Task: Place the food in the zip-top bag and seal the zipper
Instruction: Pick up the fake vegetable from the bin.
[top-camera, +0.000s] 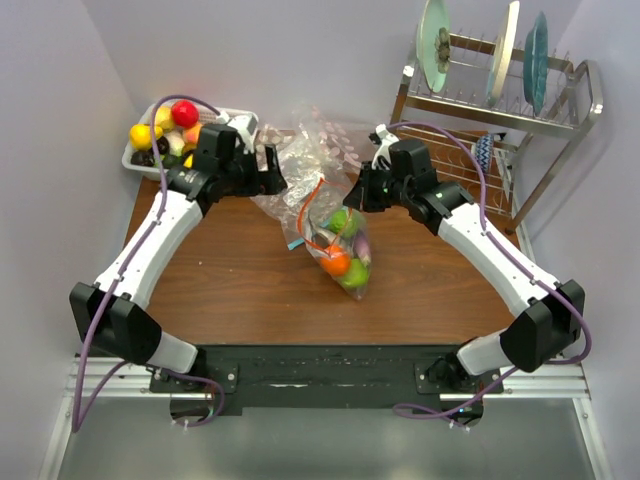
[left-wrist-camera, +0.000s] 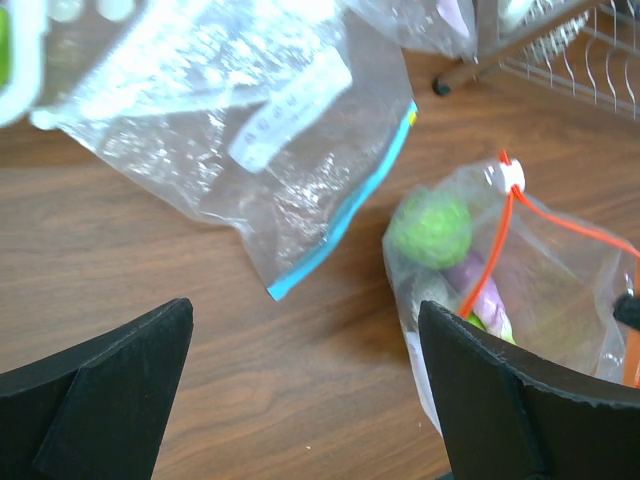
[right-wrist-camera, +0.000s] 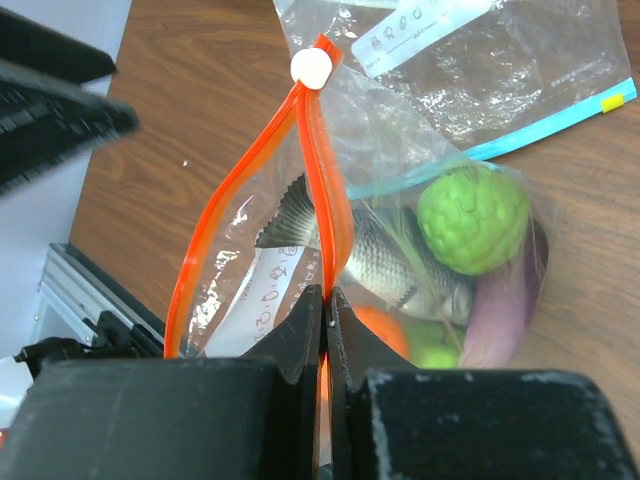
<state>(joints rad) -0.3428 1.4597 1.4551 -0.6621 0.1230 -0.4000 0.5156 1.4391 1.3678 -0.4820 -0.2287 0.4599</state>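
Note:
The zip-top bag (top-camera: 338, 250) hangs from my right gripper over the table's middle, holding the food: a bumpy green fruit (right-wrist-camera: 472, 218), an orange one (right-wrist-camera: 387, 331), a purple one (right-wrist-camera: 508, 310) and a grey toy fish (right-wrist-camera: 385, 262). Its orange-red zipper (right-wrist-camera: 318, 190) spreads into an open loop below the white slider (right-wrist-camera: 312, 67). My right gripper (right-wrist-camera: 326, 300) is shut on one side of the zipper strip; it is at the bag's far end in the top view (top-camera: 362, 196). My left gripper (left-wrist-camera: 305, 330) is open and empty over bare table, left of the bag (left-wrist-camera: 540, 270).
A second clear bag with a blue-green strip (left-wrist-camera: 335, 215) lies crumpled behind the zip-top bag (top-camera: 300, 160). A white basket (top-camera: 132, 160) with more toy fruit sits at the back left. A metal dish rack (top-camera: 500, 110) with plates stands at the back right.

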